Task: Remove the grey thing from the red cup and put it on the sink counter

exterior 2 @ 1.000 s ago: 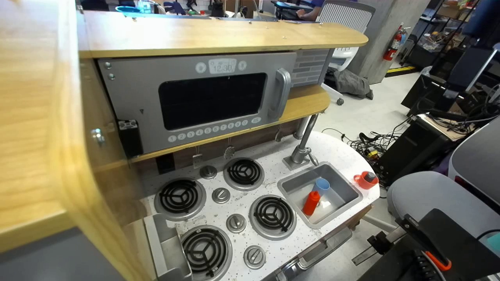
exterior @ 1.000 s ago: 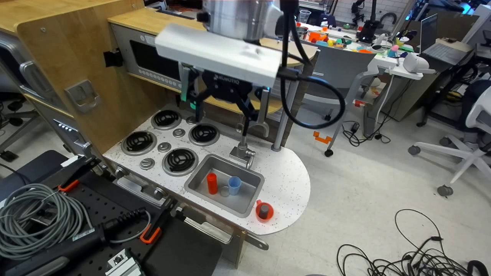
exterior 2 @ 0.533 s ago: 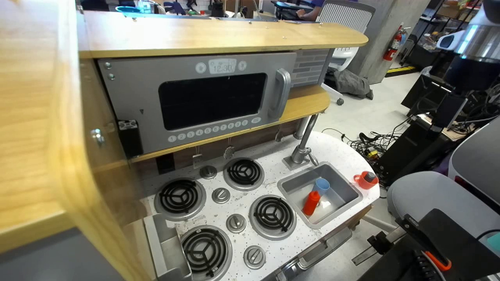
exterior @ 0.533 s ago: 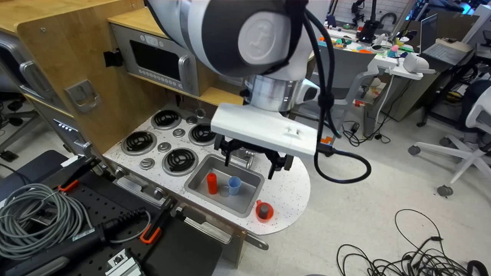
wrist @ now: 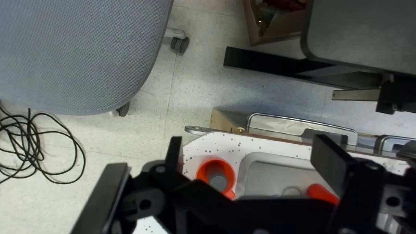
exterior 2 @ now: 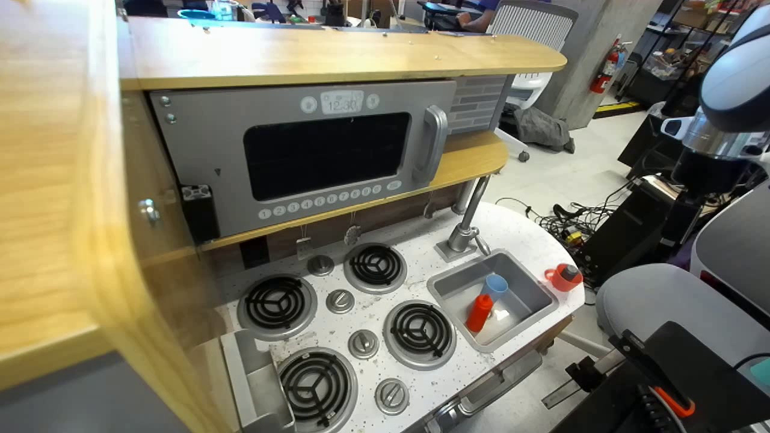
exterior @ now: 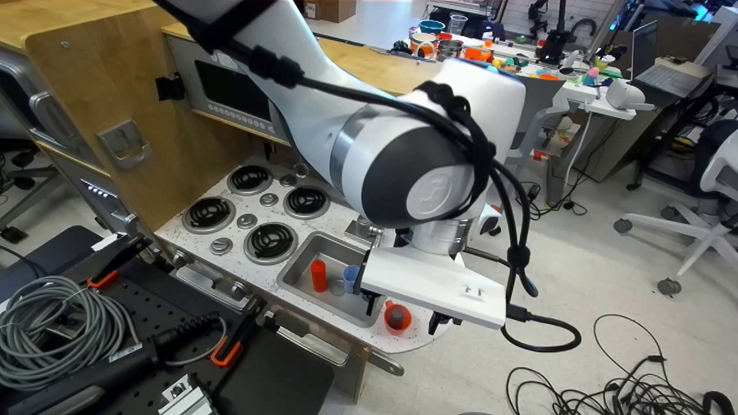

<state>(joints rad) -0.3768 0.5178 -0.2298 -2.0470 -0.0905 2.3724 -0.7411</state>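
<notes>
The grey thing (exterior: pixel 396 318), a small dark grey cylinder with a lighter flat top, stands in the red cup (exterior: pixel 407 320) and sticks up above its rim. The red cup (exterior 2: pixel 560 284) with the grey thing (exterior 2: pixel 569 273) sits on the white, speckled sink counter (exterior 2: pixel 518 226) beside the basin. My gripper (exterior: pixel 402 321) is open and empty, above the counter. In the wrist view the grey thing (wrist: pixel 218 182) and red cup (wrist: pixel 202 168) show between the open fingers, nearer the left finger (wrist: pixel 175 148), partly hidden by the gripper's linkage.
The metal basin (exterior 2: pixel 522 305) holds an orange-red bottle (exterior 2: pixel 479 314), a blue cup (exterior 2: pixel 495 285) and a clear round item. A faucet (exterior 2: pixel 469 224) stands behind it. The wooden shelf (exterior 2: pixel 475 157) overhangs the counter's back. Burners (exterior 2: pixel 419 334) lie beside the basin. A chair (wrist: pixel 81 58) stands near the counter's end.
The arm has swung in and come down. My gripper has moved from high near the shelf to low above the counter's end, over the red cup. It stays open. The cup and grey thing have not moved.
</notes>
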